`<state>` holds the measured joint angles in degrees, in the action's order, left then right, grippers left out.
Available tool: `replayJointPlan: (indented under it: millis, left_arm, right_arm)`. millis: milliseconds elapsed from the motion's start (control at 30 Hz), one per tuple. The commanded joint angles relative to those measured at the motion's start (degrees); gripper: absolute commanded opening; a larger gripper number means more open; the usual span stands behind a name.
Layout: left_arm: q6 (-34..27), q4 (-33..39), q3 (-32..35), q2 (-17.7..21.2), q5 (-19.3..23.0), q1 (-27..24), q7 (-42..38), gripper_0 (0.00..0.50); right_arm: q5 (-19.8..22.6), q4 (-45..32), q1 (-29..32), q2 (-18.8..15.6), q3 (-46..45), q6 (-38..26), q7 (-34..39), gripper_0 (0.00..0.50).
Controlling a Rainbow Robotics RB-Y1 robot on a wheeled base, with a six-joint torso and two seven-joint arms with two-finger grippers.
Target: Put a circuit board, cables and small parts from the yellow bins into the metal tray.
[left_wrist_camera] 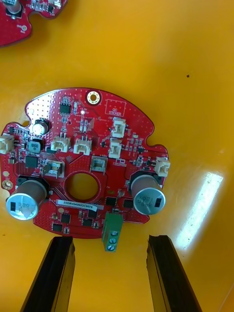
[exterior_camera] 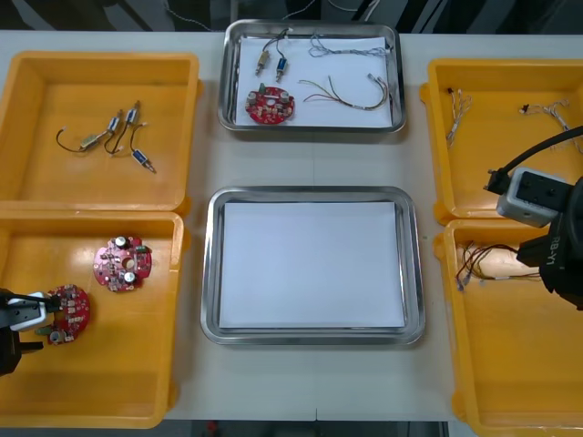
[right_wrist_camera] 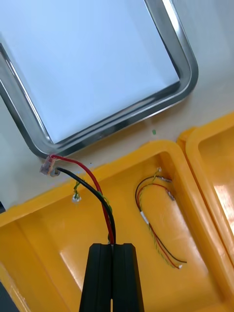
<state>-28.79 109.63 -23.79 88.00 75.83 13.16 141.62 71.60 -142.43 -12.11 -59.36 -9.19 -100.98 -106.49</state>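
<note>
Left side first. My left gripper (left_wrist_camera: 109,240) is down in the near-left yellow bin (exterior_camera: 109,382), fingers spread wide and gripping nothing. A round red circuit board (left_wrist_camera: 83,161) lies flat on the bin floor just past the fingertips. Its green terminal block (left_wrist_camera: 112,234) pokes in between them, but I can't see either finger touching it. A second board (exterior_camera: 121,264) sits farther in, same bin. The far-left bin (exterior_camera: 100,64) has small metal parts (exterior_camera: 114,135) in it.

In the middle is the metal tray (exterior_camera: 310,194), white inside.

Over on the right, my right gripper (right_wrist_camera: 112,246) is clamped tight on a red and black cable (right_wrist_camera: 95,187) above the near-right bin (right_wrist_camera: 44,243). The cable's plug end reaches toward the tray's corner. Another thin cable bundle (right_wrist_camera: 153,219) lies on that bin's floor just beside it.
</note>
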Motion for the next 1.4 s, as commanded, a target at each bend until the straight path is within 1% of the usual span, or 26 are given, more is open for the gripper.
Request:
replayJointPlan:
  millis: [33,233,467,767,1033,1133,1233,1267,1300,1333,1367,1400]
  left_arm:
    - [-1.89,-0.64,0.32,-0.37,-0.50,-1.64,6.30,0.437]
    - [-2.15,-0.73,0.32,-1.25,-0.77,-1.91,6.39,0.437]
    - [-2.24,-0.73,0.32,-2.22,-1.38,-2.08,6.39,0.436]
    - [-2.24,-0.91,0.32,-3.63,-2.09,-2.26,6.39,0.436]
    - [-2.24,-0.91,-0.20,-3.71,-2.35,-2.26,6.39,0.435]
    - [-2.24,-1.00,-0.47,-3.71,-2.53,-2.35,6.30,0.417]
    - [-2.24,-1.00,-0.73,-3.71,-2.53,-2.35,6.30,0.364]
    - [-2.24,-1.08,-0.82,-3.71,-2.53,-2.35,6.30,0.299]
    - [-2.24,-1.00,-0.82,-3.71,-2.61,-2.35,6.30,0.221]
    - [-2.24,-1.08,-0.91,-3.71,-2.61,-2.35,6.30,0.157]
    - [-2.24,-1.00,-0.99,-3.71,-2.61,-2.35,6.30,0.024]
    - [-2.24,-1.08,-1.08,-3.71,-2.70,-2.35,6.30,0.000]
  right_arm:
    - [-0.59,-1.36,-4.41,-2.69,4.97,1.49,2.43,0.000]
    - [-3.13,-1.27,-8.63,-3.22,10.60,1.49,2.61,0.000]
    - [-6.21,-1.27,-11.18,-3.48,14.82,1.49,3.13,0.000]
    - [-6.47,-1.27,-11.18,-3.57,15.08,1.49,3.48,0.000]
    - [-5.95,-1.27,-11.18,-3.48,15.08,1.31,3.48,0.000]
    - [-5.59,-1.27,-11.18,-3.48,15.08,1.22,3.48,0.000]
    - [-5.16,-1.45,-11.18,-3.57,15.08,1.22,3.48,0.000]
    - [-5.16,-1.54,-11.18,-3.48,15.08,1.22,3.48,0.000]
    - [-5.16,-1.63,-11.18,-3.57,15.08,1.22,3.57,0.000]
    - [-5.16,-1.54,-11.18,-3.48,15.08,1.22,3.48,0.000]
    - [-5.24,-1.63,-11.18,-3.57,15.08,1.22,3.57,0.000]
    - [-5.24,-1.63,-11.18,-3.48,15.08,1.22,3.57,0.000]
